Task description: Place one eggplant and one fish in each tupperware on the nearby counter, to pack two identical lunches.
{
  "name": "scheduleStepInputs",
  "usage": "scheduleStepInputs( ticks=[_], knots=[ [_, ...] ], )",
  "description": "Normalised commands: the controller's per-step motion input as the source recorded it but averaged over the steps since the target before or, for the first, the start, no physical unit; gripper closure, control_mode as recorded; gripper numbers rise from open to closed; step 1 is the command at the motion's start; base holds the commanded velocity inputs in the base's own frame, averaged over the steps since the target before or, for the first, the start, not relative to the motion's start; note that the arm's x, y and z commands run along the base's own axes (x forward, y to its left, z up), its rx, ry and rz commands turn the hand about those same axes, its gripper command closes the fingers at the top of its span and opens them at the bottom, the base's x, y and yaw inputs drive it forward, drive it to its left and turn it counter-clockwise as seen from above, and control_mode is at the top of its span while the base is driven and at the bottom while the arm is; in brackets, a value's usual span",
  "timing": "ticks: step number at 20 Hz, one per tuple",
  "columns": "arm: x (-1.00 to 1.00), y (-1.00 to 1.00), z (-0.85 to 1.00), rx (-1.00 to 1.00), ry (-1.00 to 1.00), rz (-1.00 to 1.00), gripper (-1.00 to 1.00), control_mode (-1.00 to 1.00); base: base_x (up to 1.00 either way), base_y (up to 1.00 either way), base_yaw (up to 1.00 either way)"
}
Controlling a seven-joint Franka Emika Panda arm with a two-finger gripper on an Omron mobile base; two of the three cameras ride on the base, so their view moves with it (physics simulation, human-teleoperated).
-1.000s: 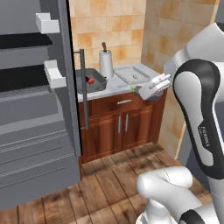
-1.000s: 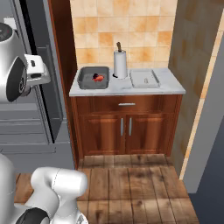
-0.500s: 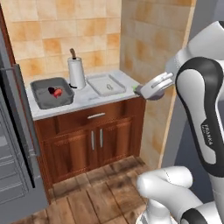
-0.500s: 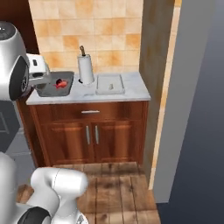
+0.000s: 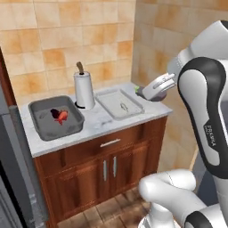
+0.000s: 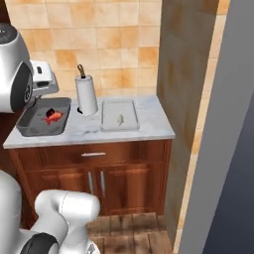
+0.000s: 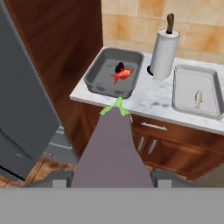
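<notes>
My gripper (image 5: 153,91) is shut on a purple eggplant (image 5: 148,94) and holds it in the air in front of the counter's left end. In the hand view this eggplant (image 7: 114,148) rises between the fingertips (image 7: 61,179), green stem pointing at the counter. The dark grey tupperware (image 5: 44,129) holds a red-orange fish (image 5: 62,116) and another dark eggplant (image 5: 54,111) beside it. In the pale tupperware (image 5: 133,100) lies a pale fish (image 5: 124,107). Both containers appear in the hand view: dark (image 7: 100,83) with the red fish (image 7: 121,75), pale (image 7: 210,87) with the pale fish (image 7: 197,98).
An upright paper-towel roll (image 5: 83,89) stands between the two containers on the marble counter (image 5: 102,122). Wooden cabinet doors (image 5: 107,171) sit below. A tiled side wall (image 6: 181,74) closes the counter's right end. The grey fridge (image 7: 26,87) stands to the left.
The base has driven, so the whole picture shifted: the fridge slid off to the left and the counter came closer. The eggplant stays in my gripper.
</notes>
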Motion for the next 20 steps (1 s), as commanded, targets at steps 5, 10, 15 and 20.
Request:
scheduleStepInputs(
  ticks=[5,10,15,20],
  knots=[
    [0.0,0.0,0.0,0.0,0.0,0.0,1.0,1.0,1.0,0.02,-0.07],
    [0.0,0.0,0.0,0.0,0.0,0.0,1.0,1.0,1.0,0.0,-0.07],
    [0.0,0.0,0.0,0.0,0.0,0.0,1.0,1.0,0.89,-0.02,-0.05],
    [0.59,-0.34,-0.43,0.0,0.0,-0.05,1.0,-1.0,0.0,0.0,0.0]
  ],
)
